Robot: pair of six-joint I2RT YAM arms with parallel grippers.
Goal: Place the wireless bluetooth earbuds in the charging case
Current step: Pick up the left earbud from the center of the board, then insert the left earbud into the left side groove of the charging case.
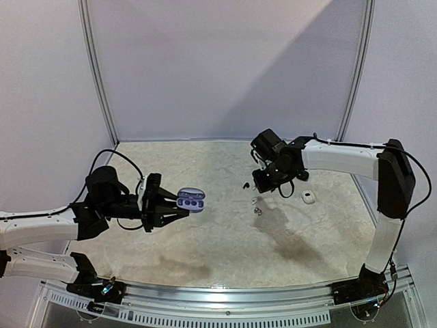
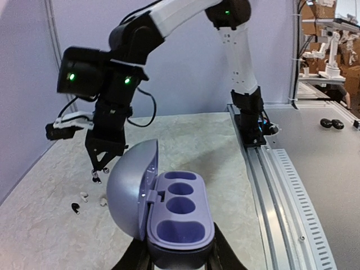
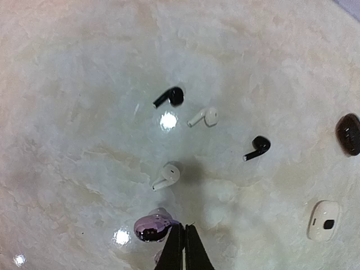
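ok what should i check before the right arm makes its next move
1. charging case lid open, wells empty: ok
2. left gripper clamped on the case: ok
3. right gripper shut: ok
4. silvery earbud actually caught between the right fingers: cannot tell, it shows just beside the tips
5. nearest white earbud apart from the right fingers: ok

The edge cuts off a dark thing [image 3: 349,134]. The right gripper [image 3: 184,239] hides part of a shiny earbud [image 3: 149,226]. The purple case [image 2: 180,219] hides part of the left gripper [image 2: 180,260].
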